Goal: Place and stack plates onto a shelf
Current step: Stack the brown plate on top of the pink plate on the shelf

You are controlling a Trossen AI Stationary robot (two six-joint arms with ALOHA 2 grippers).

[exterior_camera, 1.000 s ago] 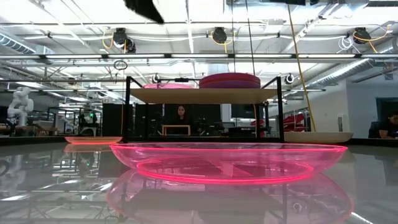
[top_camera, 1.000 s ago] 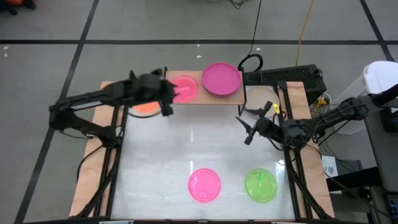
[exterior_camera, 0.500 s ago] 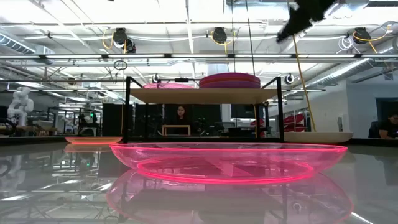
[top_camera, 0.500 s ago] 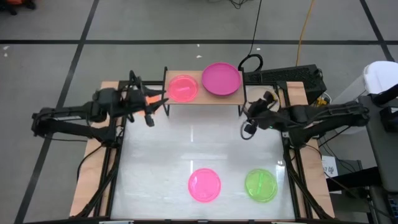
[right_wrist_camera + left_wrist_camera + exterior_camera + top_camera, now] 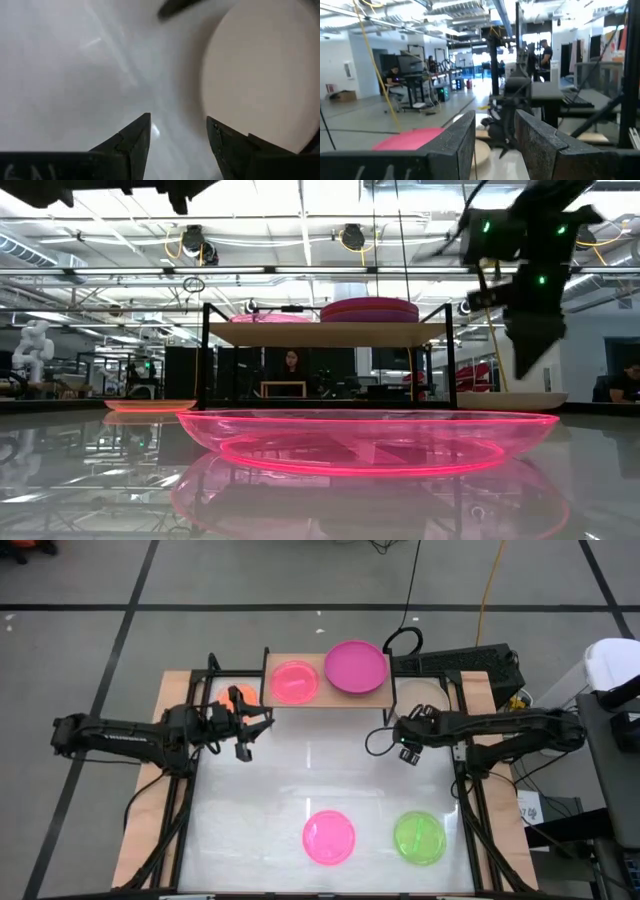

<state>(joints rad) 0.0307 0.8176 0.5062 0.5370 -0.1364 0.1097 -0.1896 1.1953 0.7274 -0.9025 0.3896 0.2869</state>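
A glossy white table point(image 5: 270, 810) with wood edges stands on a grey floor crossed by dark lines. At its far edge sits the small shelf with a light wood top and black metal legs point(image 5: 330, 698). On the shelf lie a translucent pink plate point(image 5: 294, 682) and, beside it, a magenta stack of plates point(image 5: 355, 667).

On the table well in front of the shelf lie another translucent pink plate point(image 5: 329, 837) and a green plate point(image 5: 419, 838). An orange plate point(image 5: 238, 696) peeks out just left of the shelf, and a beige plate point(image 5: 260, 85) lies right of it.

The left gripper point(image 5: 252, 729) hangs empty near the shelf's left front corner, fingers apart. The right gripper point(image 5: 403, 739) hovers by the right front corner, also spread and empty.

The low view shows the room behind the shelf: ceiling lights, pipes and a seated person point(image 5: 291, 366). The right wrist view shows the beige plate in part.
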